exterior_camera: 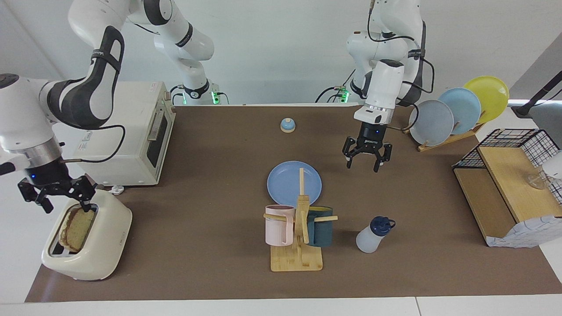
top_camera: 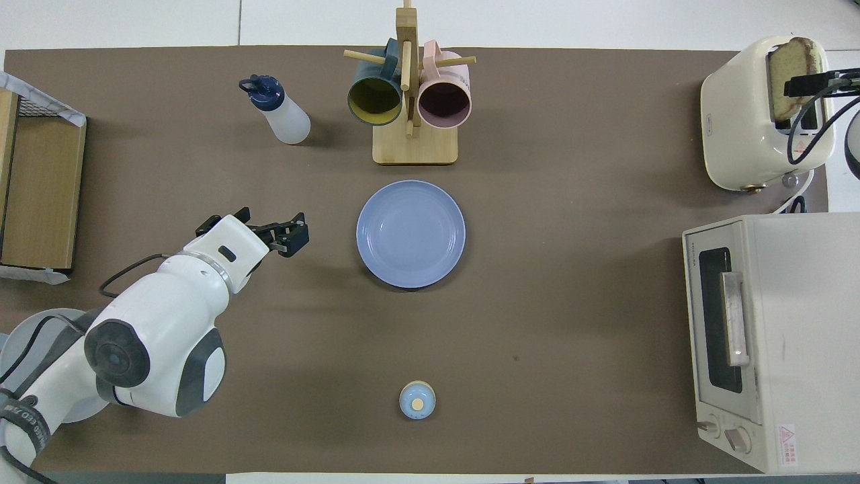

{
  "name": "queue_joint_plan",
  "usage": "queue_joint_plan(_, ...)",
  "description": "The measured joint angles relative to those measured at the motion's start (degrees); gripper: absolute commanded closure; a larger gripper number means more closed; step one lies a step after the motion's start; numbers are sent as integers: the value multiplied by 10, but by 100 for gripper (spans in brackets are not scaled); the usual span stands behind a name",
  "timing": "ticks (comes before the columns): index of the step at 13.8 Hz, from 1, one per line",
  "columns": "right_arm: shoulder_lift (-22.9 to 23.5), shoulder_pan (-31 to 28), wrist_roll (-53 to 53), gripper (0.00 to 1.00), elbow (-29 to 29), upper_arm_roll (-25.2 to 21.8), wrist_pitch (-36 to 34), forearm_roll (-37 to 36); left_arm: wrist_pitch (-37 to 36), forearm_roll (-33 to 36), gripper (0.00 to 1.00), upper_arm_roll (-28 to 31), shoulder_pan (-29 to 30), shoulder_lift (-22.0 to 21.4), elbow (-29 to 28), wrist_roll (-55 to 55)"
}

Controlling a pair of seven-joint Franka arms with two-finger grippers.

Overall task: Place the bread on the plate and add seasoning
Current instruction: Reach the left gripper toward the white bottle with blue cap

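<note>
Standing in the toaster (exterior_camera: 94, 245), bread (exterior_camera: 78, 228) sits under the right gripper's (exterior_camera: 61, 196) wide jaws.

On the brown desk (exterior_camera: 210, 210) we see a plate (exterior_camera: 287, 182), bottle (exterior_camera: 372, 236), mug stand (exterior_camera: 297, 258), bell (exterior_camera: 287, 125), toaster (exterior_camera: 90, 245), oven (exterior_camera: 127, 136), plate rack (exterior_camera: 443, 140) and, seemingly, a wooden shelf (exterior_camera: 505, 193).

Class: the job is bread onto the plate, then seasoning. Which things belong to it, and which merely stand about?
Belong: bread in the toaster; plate; seasoning.

Stand about: mug rack, bell, oven, racked plates.
</note>
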Motion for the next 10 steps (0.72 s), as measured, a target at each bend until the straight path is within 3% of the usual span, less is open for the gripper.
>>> queue_joint_plan(1, 3, 3, -5, 14, 1, 1, 2, 0, 17, 0, 0, 0, -2, 12, 0, 0)
queue_joint_plan(4, 4, 5, -77, 86, 3, 2, 3, 0, 65, -1, 0, 1, -4, 49, 2, -2)
queue_joint_plan(5, 4, 5, -100, 100, 4, 2, 3, 0, 74, -2, 0, 2, -4, 61, 6, -2)
queue_joint_plan(10, 4, 8, -133, 100, 10, 2, -6, -3, 92, -2, 0, 12, -4, 124, 63, -4)
